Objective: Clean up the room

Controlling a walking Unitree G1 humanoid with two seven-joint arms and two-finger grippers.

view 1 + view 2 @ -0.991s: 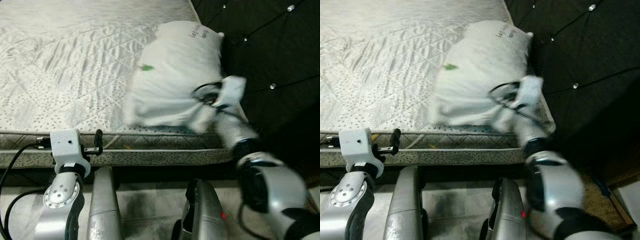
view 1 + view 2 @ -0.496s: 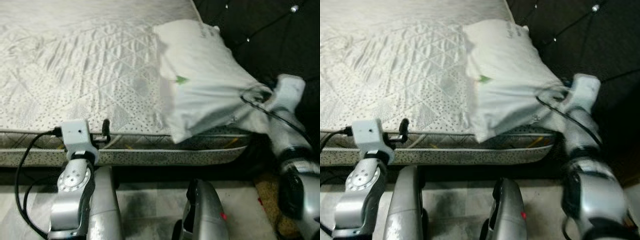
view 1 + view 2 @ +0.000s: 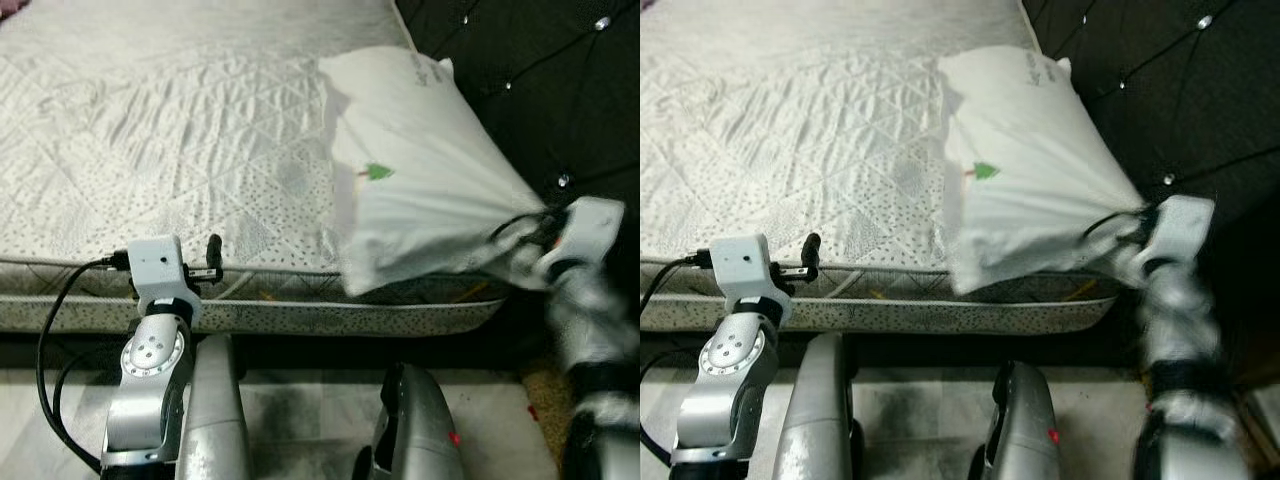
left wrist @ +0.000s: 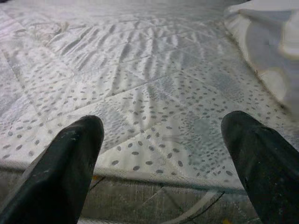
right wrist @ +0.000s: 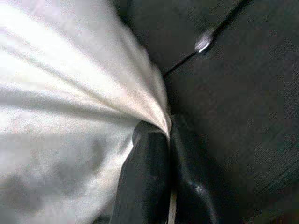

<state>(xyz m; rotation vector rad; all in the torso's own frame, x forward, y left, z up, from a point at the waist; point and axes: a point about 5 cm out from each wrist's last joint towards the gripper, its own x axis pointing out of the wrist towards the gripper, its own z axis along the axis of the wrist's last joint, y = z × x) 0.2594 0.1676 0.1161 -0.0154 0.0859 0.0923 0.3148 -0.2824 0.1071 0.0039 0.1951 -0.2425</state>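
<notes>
A white pillow (image 3: pixel 420 190) lies at the right side of the bed (image 3: pixel 170 150), its far end near the upper middle of the head view and its near corner drawn out to a point at the right edge, past the mattress border. A small green mark shows on its cover. The right gripper (image 5: pixel 168 135) has its fingers (image 5: pixel 145 177) clenched on that bunched corner of the pillow, the cloth fanning out from the pinch; in the head view the right arm is blurred at the lower right. Behind the pillow, filling the upper right, stands a dark tufted headboard (image 3: pixel 540 80) with shiny studs.

The left gripper (image 4: pixel 163 135) sits at the lower left of the head view, at the near edge of the mattress, its fingers (image 4: pixel 70 158) spread apart and released over the quilted, dotted mattress cover, touching nothing. A black cable loops down from the left wrist. The robot's silver legs show along the bottom of the frame.
</notes>
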